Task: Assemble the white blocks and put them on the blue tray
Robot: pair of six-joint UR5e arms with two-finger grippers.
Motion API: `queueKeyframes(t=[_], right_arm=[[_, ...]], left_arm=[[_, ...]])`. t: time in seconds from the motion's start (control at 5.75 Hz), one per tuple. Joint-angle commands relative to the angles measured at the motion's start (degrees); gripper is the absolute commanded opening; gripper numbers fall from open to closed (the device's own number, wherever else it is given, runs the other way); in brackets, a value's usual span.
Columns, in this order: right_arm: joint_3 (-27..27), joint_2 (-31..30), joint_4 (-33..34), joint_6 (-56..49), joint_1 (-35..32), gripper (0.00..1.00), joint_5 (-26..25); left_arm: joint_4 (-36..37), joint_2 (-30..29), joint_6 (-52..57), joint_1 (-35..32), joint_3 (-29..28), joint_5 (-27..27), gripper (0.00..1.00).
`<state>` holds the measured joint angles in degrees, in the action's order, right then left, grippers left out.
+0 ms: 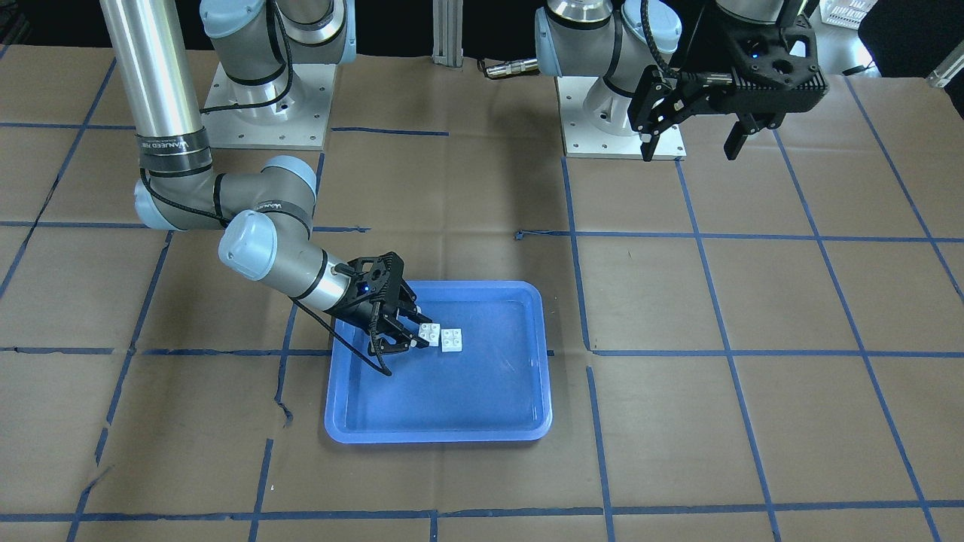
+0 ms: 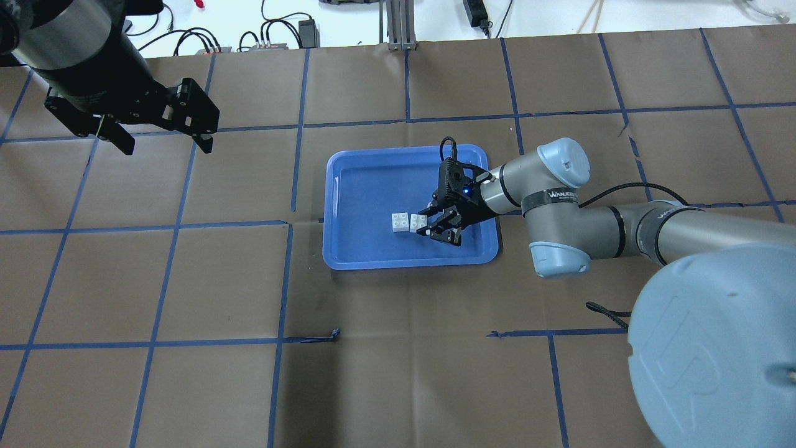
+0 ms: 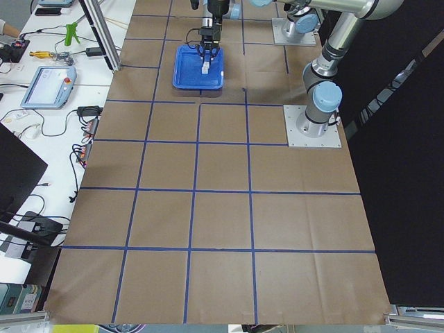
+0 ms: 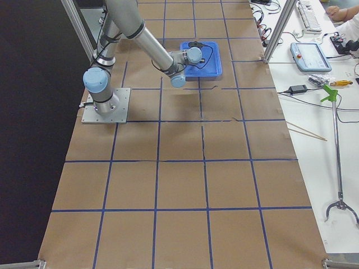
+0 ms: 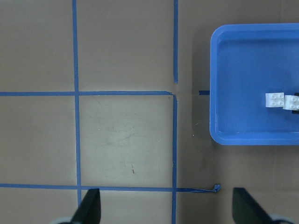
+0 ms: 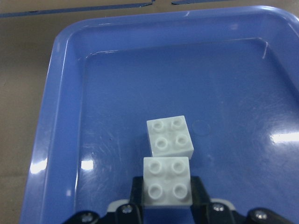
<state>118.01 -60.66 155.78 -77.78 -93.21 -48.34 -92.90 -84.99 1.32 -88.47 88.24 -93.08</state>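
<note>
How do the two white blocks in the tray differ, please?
The gripped block sits between the right gripper's fingers; the free block lies unheld beside it. The free block is slightly rotated; the gripped block squares with the fingers. Both are white, four-studded, inside the blue tray.

I read white lettering on a black band (image 2: 550, 196) round the right arm (image 2: 622, 224), overhead view: "WANJEE", with the closing letters unclear. A second band (image 1: 172, 143) higher on that arm, front view, carries like lettering upside down and no sharper. The near joint cap (image 2: 703, 367) bears a raised "R".
</note>
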Motion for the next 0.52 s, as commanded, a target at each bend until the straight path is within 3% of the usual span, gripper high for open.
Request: queueKeyframes(t=[0.0, 0.35], right_arm=[[0.02, 0.20, 0.40, 0.09, -0.04, 0.30, 0.09], [-0.06, 0.55, 0.49, 0.17, -0.04, 0.30, 0.26]], left_arm=[[0.00, 0.00, 0.09, 0.05, -0.09, 0.00, 0.99], [0.00, 0.00, 0.09, 0.05, 0.00, 0.00, 0.99]])
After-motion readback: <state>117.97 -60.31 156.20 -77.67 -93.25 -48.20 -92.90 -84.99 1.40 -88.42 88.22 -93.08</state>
